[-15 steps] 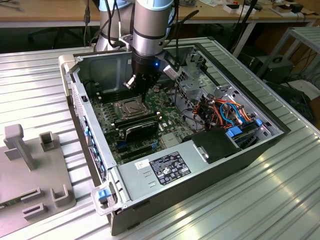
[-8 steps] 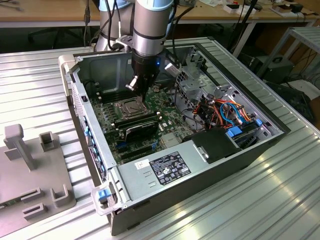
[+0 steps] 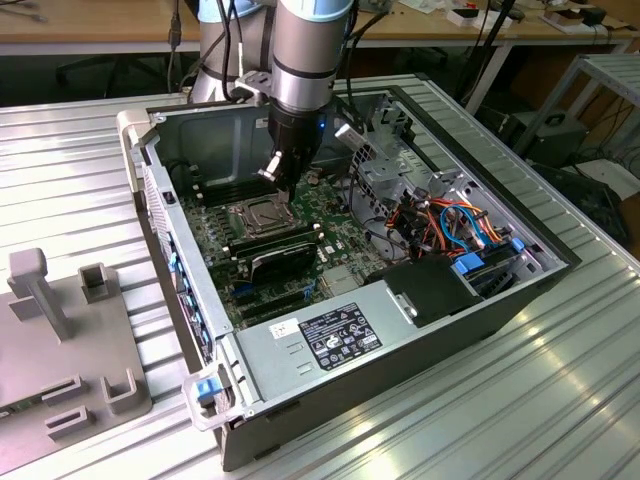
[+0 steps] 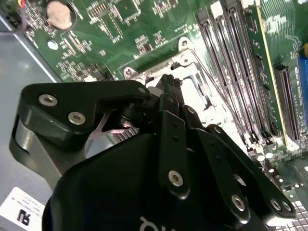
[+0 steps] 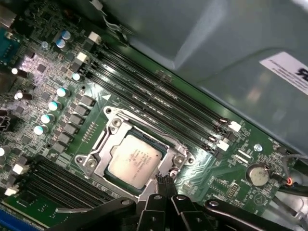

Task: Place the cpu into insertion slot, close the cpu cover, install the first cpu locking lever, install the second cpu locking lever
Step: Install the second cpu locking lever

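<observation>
The cpu (image 5: 134, 160), a silvery square chip, lies flat in the insertion slot (image 5: 156, 144) on the green motherboard. The cpu cover (image 5: 102, 147), a silver frame, lies down around the chip. My gripper (image 5: 166, 182) is shut, its black fingertips together just beside a corner of the socket, with nothing visible between them. In the second wrist view the gripper (image 4: 171, 83) points at the socket's metal frame, and a thin wire lever (image 4: 217, 98) runs along the side next to the memory slots. In the exterior view the gripper (image 3: 273, 166) hangs just above the socket (image 3: 262, 215).
Long black memory slots (image 5: 159, 103) run beside the socket. A coin battery (image 5: 256, 174) sits on the board. The grey case wall (image 5: 216, 43) rises close by. A drive cage with coloured cables (image 3: 450, 225) and a power supply (image 3: 335, 335) fill the case's other parts.
</observation>
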